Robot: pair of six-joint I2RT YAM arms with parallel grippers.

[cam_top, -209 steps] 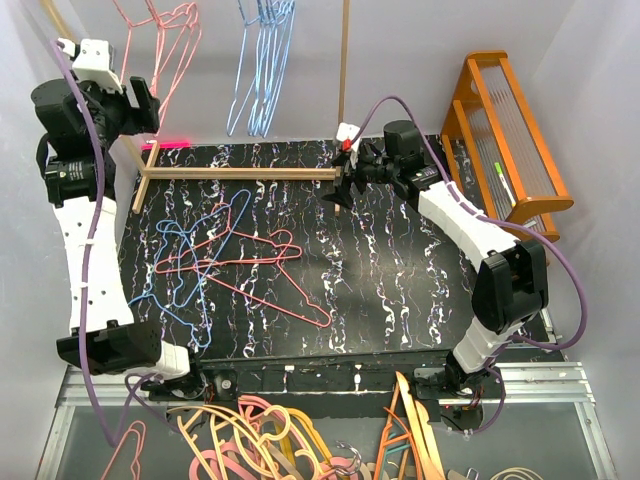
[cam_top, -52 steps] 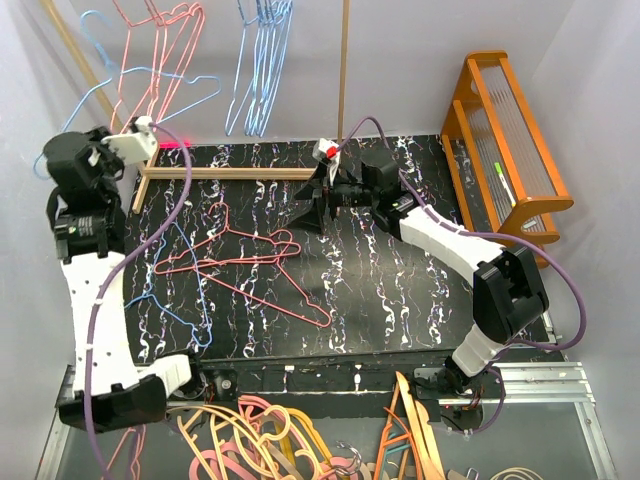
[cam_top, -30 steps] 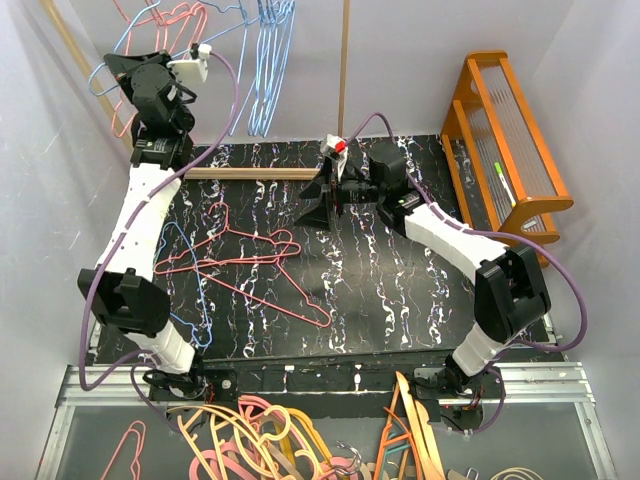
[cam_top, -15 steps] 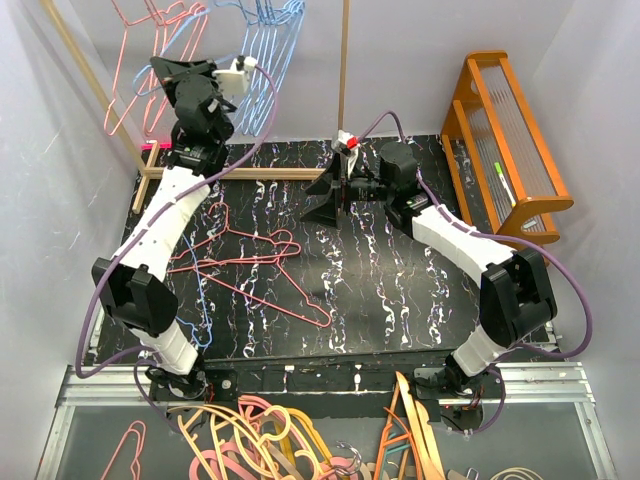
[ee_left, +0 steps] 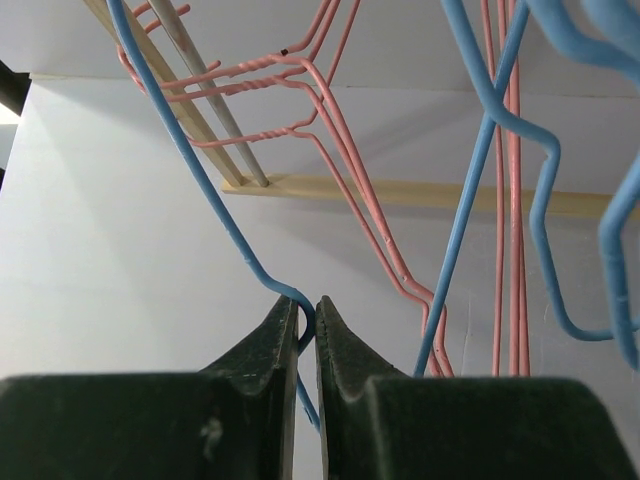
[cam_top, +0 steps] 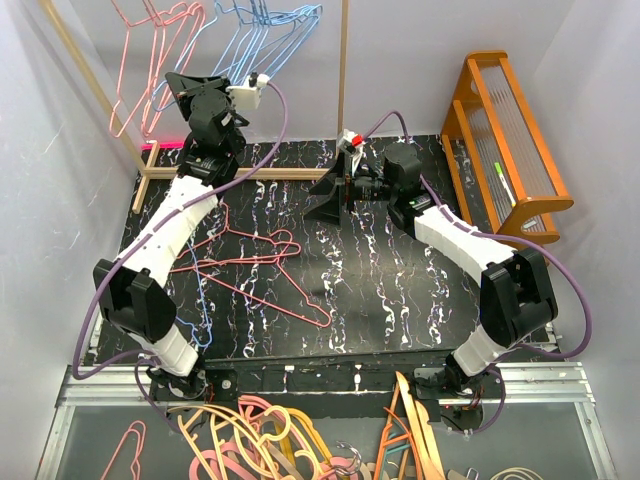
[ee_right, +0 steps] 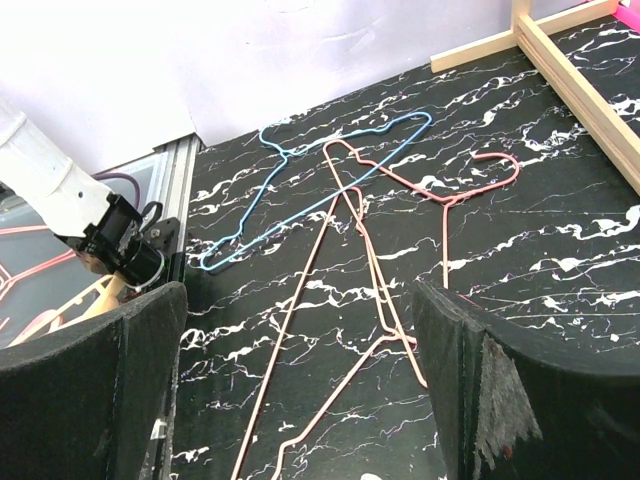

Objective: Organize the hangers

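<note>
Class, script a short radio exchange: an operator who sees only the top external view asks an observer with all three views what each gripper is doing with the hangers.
Operator: From above I can't see the left gripper's fingertips. Is it holding anything?
Observer: Yes. The left wrist view shows it shut on a light blue wire hanger, with the wire pinched between its tips.
Operator: And the right gripper?
Observer: The right wrist view shows it wide open with nothing between its fingers. It looks down at a second blue hanger lying on the table.
</note>
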